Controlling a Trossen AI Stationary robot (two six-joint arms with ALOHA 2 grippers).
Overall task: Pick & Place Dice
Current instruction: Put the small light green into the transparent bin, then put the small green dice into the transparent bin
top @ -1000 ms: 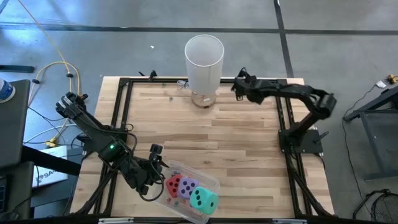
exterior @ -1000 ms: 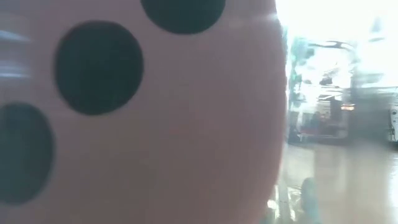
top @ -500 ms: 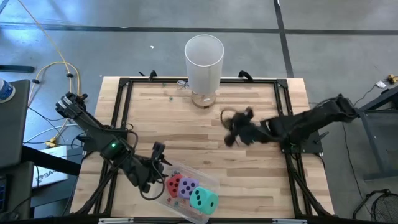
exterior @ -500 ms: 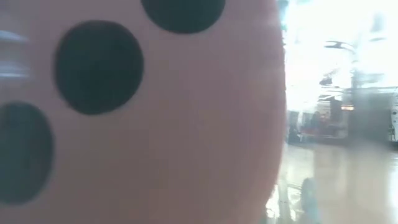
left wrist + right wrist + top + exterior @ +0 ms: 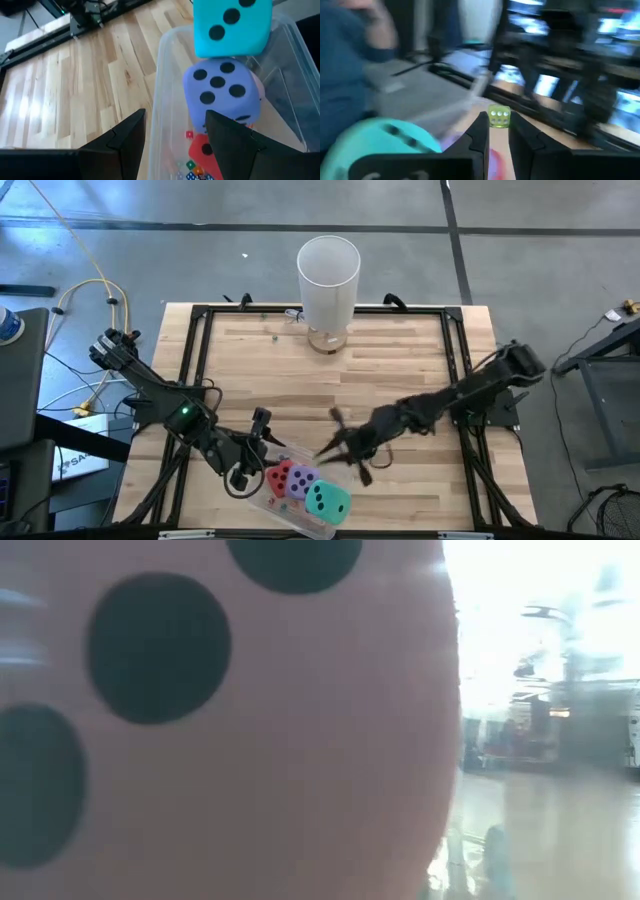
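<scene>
Wooden table (image 5: 400,370) at centre, white tube (image 5: 328,280) standing at its far edge, clear tub (image 5: 343,472) at the near edge with the dice inside: red die (image 5: 280,477), purple die (image 5: 303,482) and teal die (image 5: 327,500), packed close and touching. Pink die probably the pipped pink face (image 5: 300,740) filling the low view. Left gripper (image 5: 262,448) at the tub's left rim, fingers apart and empty, aimed at the purple die. Right gripper (image 5: 335,448) stretched across the table to just beside the tub's far side, fingers together; small yellow-green cube (image 5: 498,116) at their tips, held or merely beyond them cannot tell. Best to send only one arm into the tub and hold the other clear. Go in over the rim, not through the wall. Straddle the purple die on two faces free of its neighbours, squeeze lightly since foam gives, then lift straight up so the tub and the small dice on its floor stay put.
</scene>
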